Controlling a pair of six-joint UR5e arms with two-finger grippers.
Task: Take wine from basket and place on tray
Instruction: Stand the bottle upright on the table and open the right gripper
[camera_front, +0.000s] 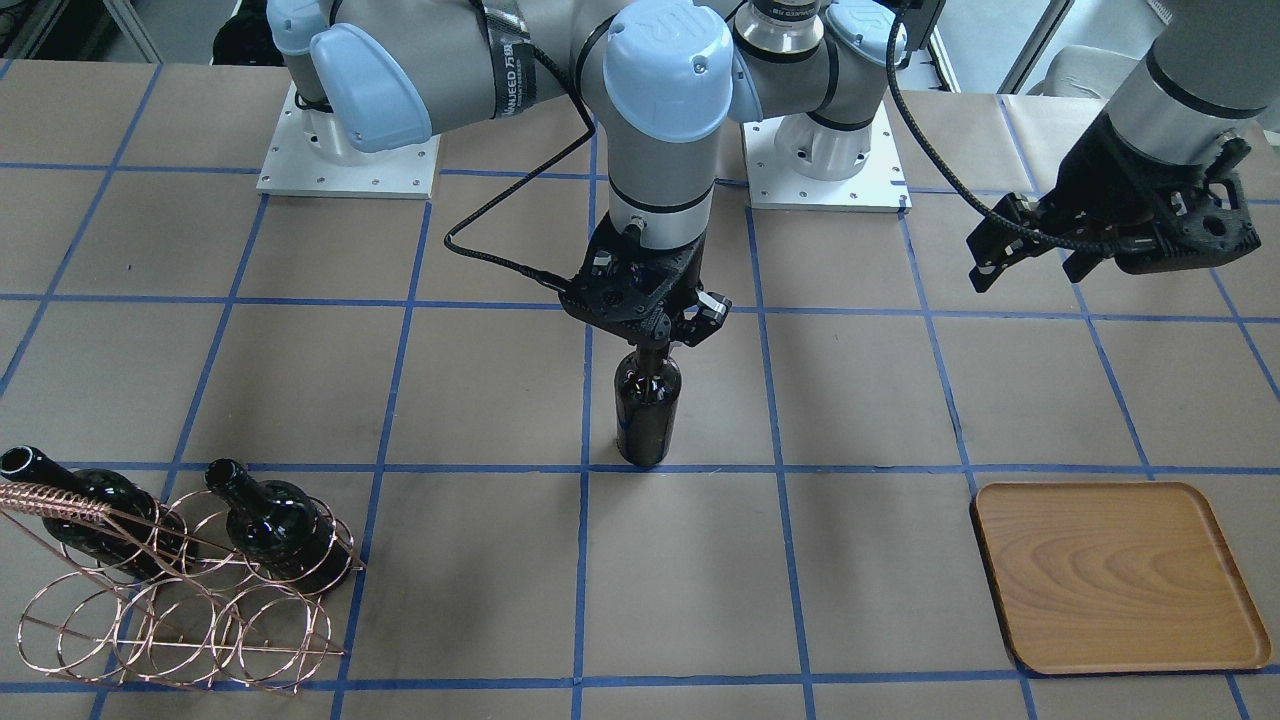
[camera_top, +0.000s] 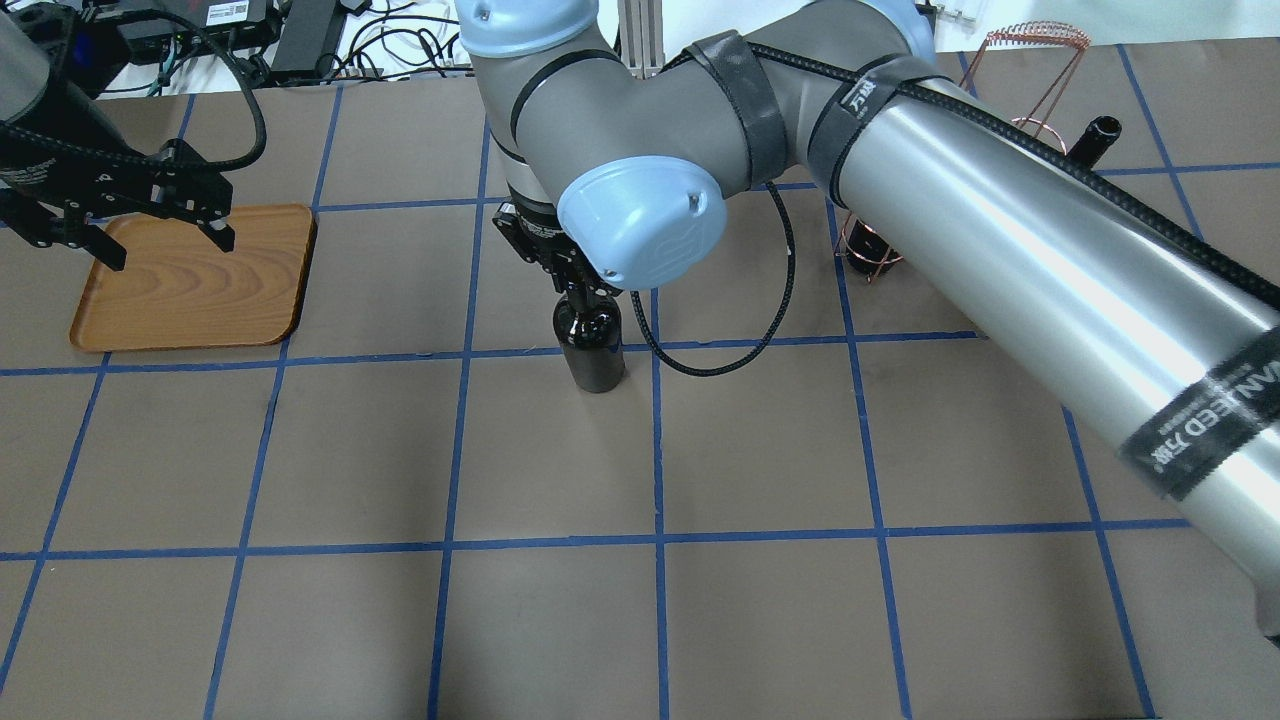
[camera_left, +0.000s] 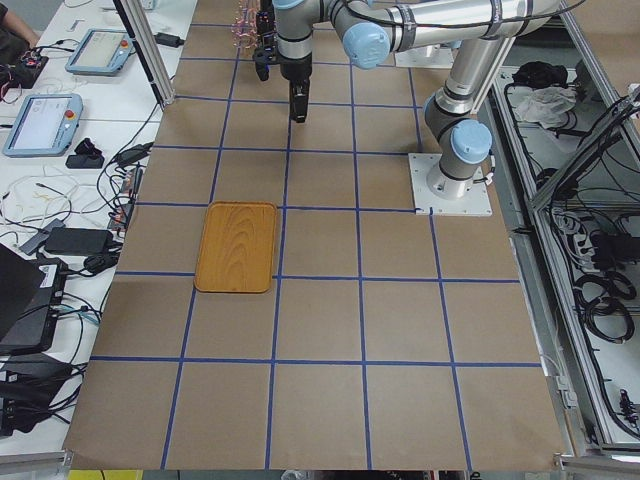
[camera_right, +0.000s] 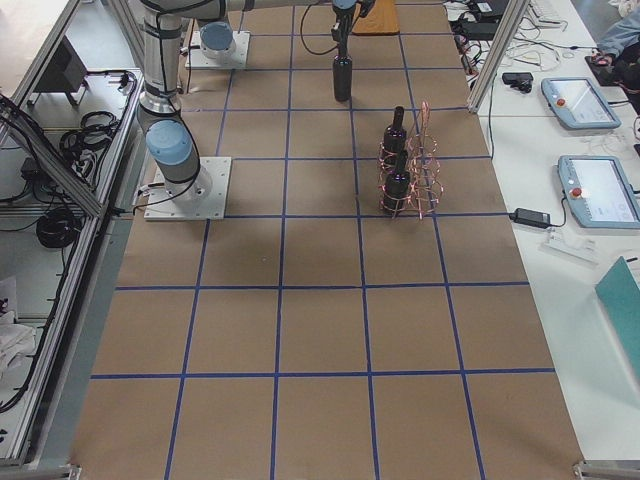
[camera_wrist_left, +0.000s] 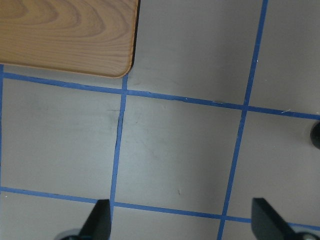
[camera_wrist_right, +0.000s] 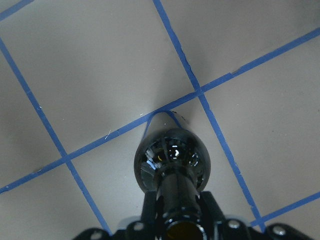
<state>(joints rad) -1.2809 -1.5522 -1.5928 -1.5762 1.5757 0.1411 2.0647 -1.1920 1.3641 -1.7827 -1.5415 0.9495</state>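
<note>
Brown paper-covered table (camera_front: 480, 580), ruled into squares by blue tape lines; two robot arm bases at the top of the front-facing view.

Item 1: glossy near-black glass wine bottle (camera_front: 647, 410), slim neck, no label. Upright at the centre of the front-facing frame, its base just right of a blue tape crossing. Whether the base touches the table cannot be told.

Item 2: right gripper (camera_front: 655, 340), black, two fingers. Closed around the neck of the wine bottle from above, one finger on each side in the right wrist view.

Item 3: left gripper (camera_wrist_left: 182, 225), black, two fingers. Jaws spread wide, nothing between them. It hangs over bare table in the upper right of the front-facing frame, near the tray.

Item 4: flat rectangular light-brown wood-grain tray (camera_front: 1120, 575), rounded corners, low rim. Lower right of the front-facing frame, well apart from the wine bottle.

Item 5: copper-coloured wire basket (camera_front: 180, 620) of round loops with a coiled handle. Lower left of the front-facing frame.

Items 6–7: two more dark bottles (camera_front: 90, 510) (camera_front: 275, 525), lying tilted in the basket's loops, necks toward the upper left.
</note>
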